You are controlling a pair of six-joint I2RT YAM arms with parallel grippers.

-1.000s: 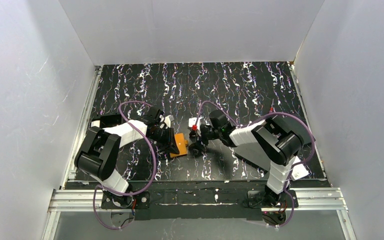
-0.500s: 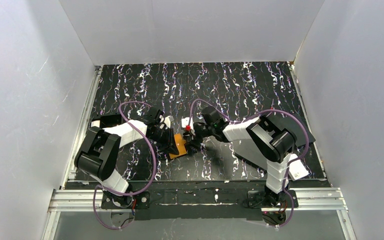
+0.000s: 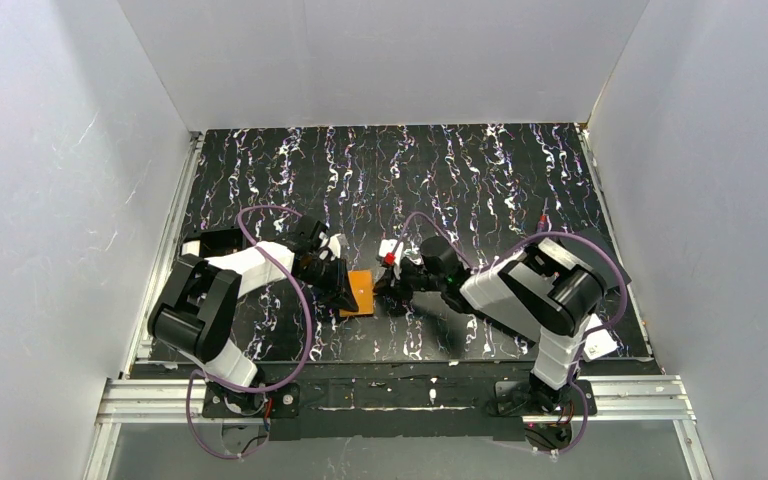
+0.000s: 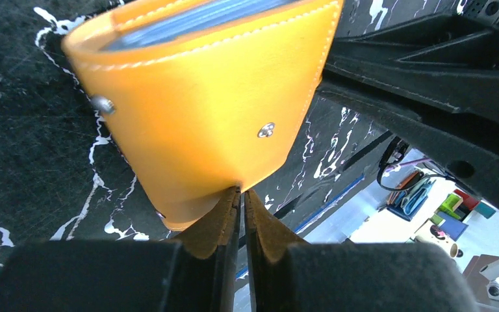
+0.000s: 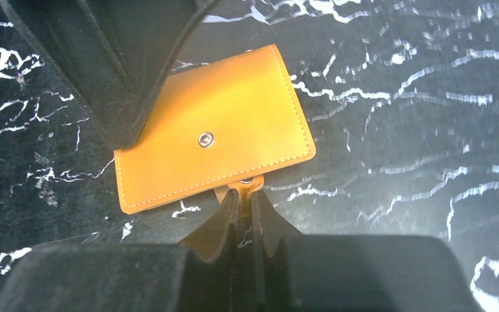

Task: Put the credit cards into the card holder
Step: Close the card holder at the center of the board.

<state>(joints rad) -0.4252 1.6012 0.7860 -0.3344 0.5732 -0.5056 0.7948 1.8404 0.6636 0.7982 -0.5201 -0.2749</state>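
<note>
The card holder (image 3: 362, 291) is a small orange folding wallet lying on the black marbled mat between the two arms. In the left wrist view its cover (image 4: 201, 97) fills the upper frame, with blue sleeve edges showing at the top. My left gripper (image 4: 241, 192) is shut, pinching the holder's near edge. From the other side, my right gripper (image 5: 245, 194) is shut on the orange snap tab (image 5: 249, 184) that sticks out of the holder (image 5: 214, 136). In the top view the left gripper (image 3: 347, 289) and right gripper (image 3: 385, 288) flank it. No credit cards show plainly.
White walls enclose the mat (image 3: 460, 180) on three sides. A flat black rectangle (image 3: 615, 280) lies partly under the right arm, and a white flat piece (image 3: 598, 346) sits by the mat's near right corner. Purple cables loop over both arms.
My right gripper has gone from wide open to shut on the snap tab, and its arm has shifted only a little. The left gripper and the holder have stayed put.
</note>
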